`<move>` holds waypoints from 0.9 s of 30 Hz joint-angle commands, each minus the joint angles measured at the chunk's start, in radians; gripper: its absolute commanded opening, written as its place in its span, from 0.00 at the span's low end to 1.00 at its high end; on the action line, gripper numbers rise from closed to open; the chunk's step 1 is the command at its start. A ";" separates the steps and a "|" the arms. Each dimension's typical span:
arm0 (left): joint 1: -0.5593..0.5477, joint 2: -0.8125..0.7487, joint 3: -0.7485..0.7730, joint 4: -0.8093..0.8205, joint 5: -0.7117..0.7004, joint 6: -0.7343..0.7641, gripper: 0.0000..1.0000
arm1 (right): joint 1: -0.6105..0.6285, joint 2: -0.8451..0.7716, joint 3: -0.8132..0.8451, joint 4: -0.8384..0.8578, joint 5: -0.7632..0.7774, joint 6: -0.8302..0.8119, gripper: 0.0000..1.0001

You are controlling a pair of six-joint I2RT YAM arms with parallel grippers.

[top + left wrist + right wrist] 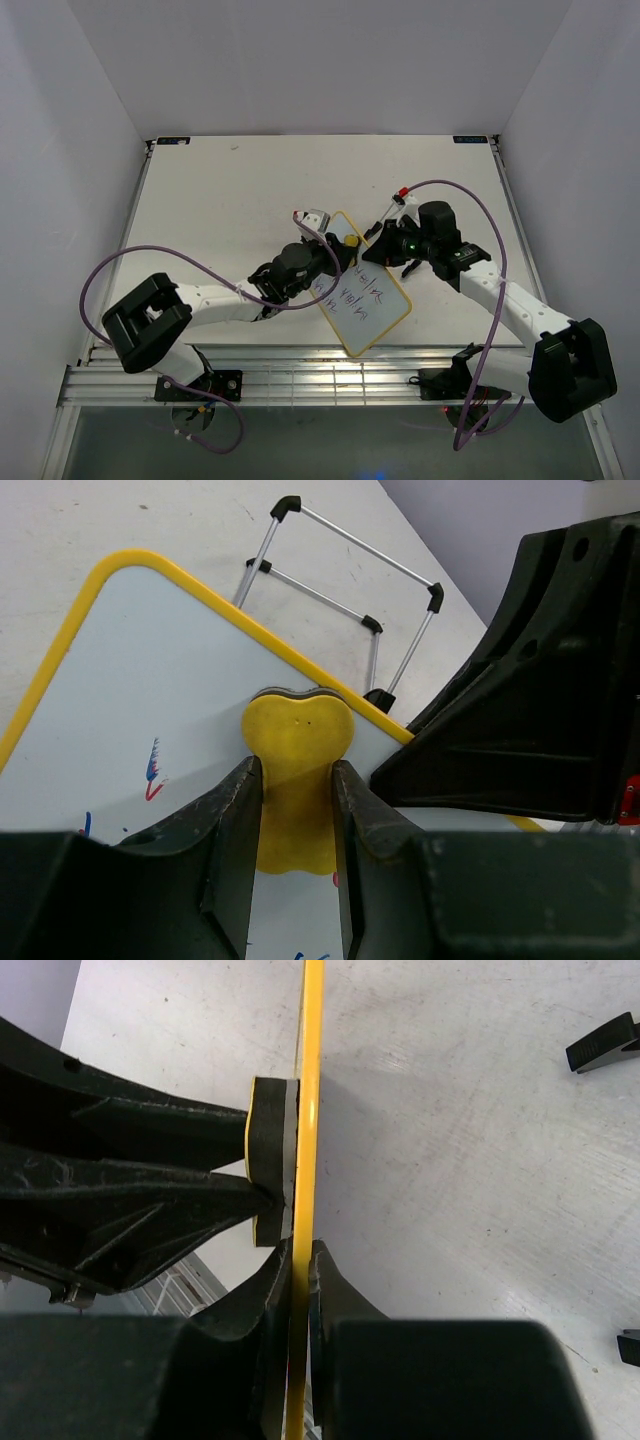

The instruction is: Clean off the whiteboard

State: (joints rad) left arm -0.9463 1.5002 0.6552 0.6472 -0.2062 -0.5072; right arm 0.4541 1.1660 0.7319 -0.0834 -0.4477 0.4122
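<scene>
The whiteboard (372, 300) is over the middle of the table (230, 190), its long axis slanting far-left to near-right and its writing visible from above. The right wrist view alone shows it edge-on, the right tool (300, 1260) clenched on its frame. The left tool (296, 780) grasps a yellow eraser (297, 735) against its face.

One whiteboard (372, 300) sits at the centre of the overhead frame, one yellow eraser (297, 730) in the middle of the left wrist frame, and one table (230, 190) lies under both. Two arms show from above, the left arm (215, 300) at lower left and the right arm (505, 295) at lower right, with two purple cables (140, 250) and two grippers, the left gripper (296, 770) and the right gripper (300, 1250). One wire stand (365, 547) lies at the top of the left wrist frame, and two black pieces (603, 1043) sit at the right edge of the right wrist frame.
</scene>
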 commanded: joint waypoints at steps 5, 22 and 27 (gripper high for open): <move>-0.025 -0.021 0.000 -0.109 -0.106 0.024 0.16 | 0.049 -0.009 0.077 0.047 -0.046 -0.041 0.08; 0.202 0.029 -0.058 -0.029 0.097 0.019 0.12 | 0.072 -0.037 0.081 0.047 -0.123 -0.042 0.08; 0.140 0.000 -0.149 0.090 0.117 0.016 0.12 | 0.072 -0.042 0.072 0.106 -0.100 0.003 0.08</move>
State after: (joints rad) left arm -0.7502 1.5078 0.5686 0.7158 -0.1715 -0.5011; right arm 0.4927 1.1641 0.7521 -0.1032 -0.4377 0.4160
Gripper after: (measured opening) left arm 0.405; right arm 0.119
